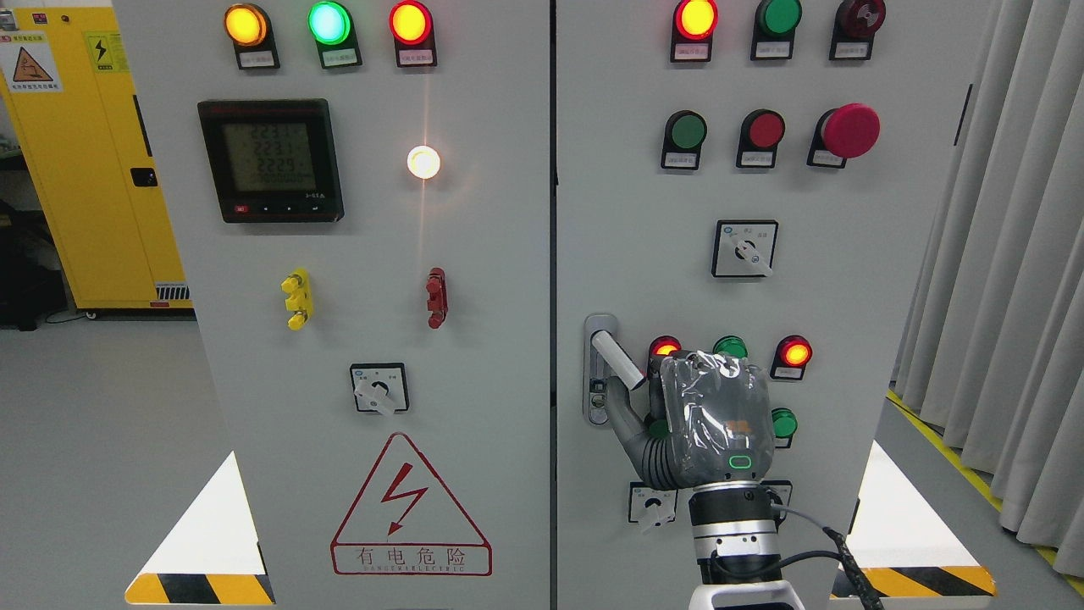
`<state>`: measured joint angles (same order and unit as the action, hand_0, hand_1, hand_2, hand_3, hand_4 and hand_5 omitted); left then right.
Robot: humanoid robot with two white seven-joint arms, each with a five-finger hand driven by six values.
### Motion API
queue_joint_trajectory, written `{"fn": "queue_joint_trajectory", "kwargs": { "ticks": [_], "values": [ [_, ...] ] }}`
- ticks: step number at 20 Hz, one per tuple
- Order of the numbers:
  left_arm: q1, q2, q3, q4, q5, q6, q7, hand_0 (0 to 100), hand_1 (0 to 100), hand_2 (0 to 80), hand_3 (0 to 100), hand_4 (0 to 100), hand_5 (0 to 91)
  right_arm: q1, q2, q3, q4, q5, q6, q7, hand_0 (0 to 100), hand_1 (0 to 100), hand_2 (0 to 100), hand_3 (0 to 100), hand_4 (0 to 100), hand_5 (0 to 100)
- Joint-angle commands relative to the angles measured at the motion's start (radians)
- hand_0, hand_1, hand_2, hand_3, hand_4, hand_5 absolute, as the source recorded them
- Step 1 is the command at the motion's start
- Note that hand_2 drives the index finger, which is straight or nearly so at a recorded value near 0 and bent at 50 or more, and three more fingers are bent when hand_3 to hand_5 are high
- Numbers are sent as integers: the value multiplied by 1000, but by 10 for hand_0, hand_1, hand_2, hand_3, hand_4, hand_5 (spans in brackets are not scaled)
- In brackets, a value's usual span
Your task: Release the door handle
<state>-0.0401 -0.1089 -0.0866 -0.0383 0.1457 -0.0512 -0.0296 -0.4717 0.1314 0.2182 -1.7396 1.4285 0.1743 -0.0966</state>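
The door handle [616, 357] is a pale lever on a grey plate at the left edge of the right cabinet door [847, 280]. It slants down to the right. My right hand [637, 391] comes up from the bottom edge and sits at the lever's lower end. Its curled fingers [657, 377] are just right of the lever's tip, and the thumb [621, 415] reaches under the lever onto the plate. The back of the hand hides part of the fingers. My left arm does not show.
The right door carries lit lamps [794, 352], push buttons, a red mushroom button [849, 130] and rotary switches [744, 249] around the hand. The left door [474, 339] has a meter [271, 161]. Grey curtains [1008, 254] hang at the right, and a yellow cabinet [93, 152] stands at the far left.
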Motion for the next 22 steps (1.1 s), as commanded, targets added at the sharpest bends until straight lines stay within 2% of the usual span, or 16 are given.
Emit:
{"fn": "queue_joint_trajectory", "kwargs": {
  "ticks": [1, 22],
  "values": [
    [-1, 0, -1, 0, 0, -1, 0, 120, 556, 0, 0, 0, 0, -1, -4, -10, -5, 0, -1, 2, 567, 396, 933, 1000, 1000, 1000],
    [0, 0, 1, 0, 0, 1, 0, 120, 556, 0, 0, 0, 0, -5, -7, -25, -9, 0, -6, 2, 565, 400, 930, 1000, 1000, 1000]
  ]
}}
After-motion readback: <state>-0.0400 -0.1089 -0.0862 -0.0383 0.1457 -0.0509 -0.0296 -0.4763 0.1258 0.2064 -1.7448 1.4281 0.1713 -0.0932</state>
